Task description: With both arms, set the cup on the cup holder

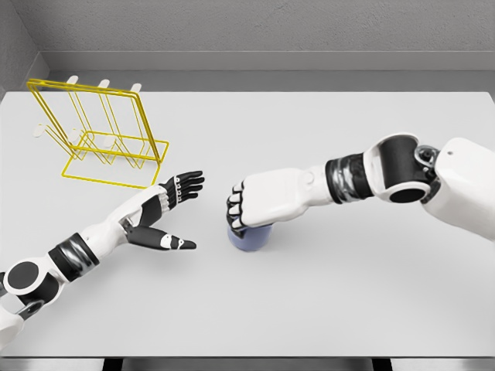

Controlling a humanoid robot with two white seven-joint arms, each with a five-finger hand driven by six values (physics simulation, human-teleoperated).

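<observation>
Clamping right hand (249,207) fingers squarely around the blue-purple cup (249,236) should prevent slipping; left hand (164,207) fingers wait spread apart.

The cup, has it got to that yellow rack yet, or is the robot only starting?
Only starting. Nothing looks finished: the bluish cup sits on the table, apart from the yellow wire cup holder. In hand: the right hand is curled over the cup's top, seemingly gripping it. The left hand waits open beside it. Left: lifting, probably handing over, and putting it on the holder.
</observation>
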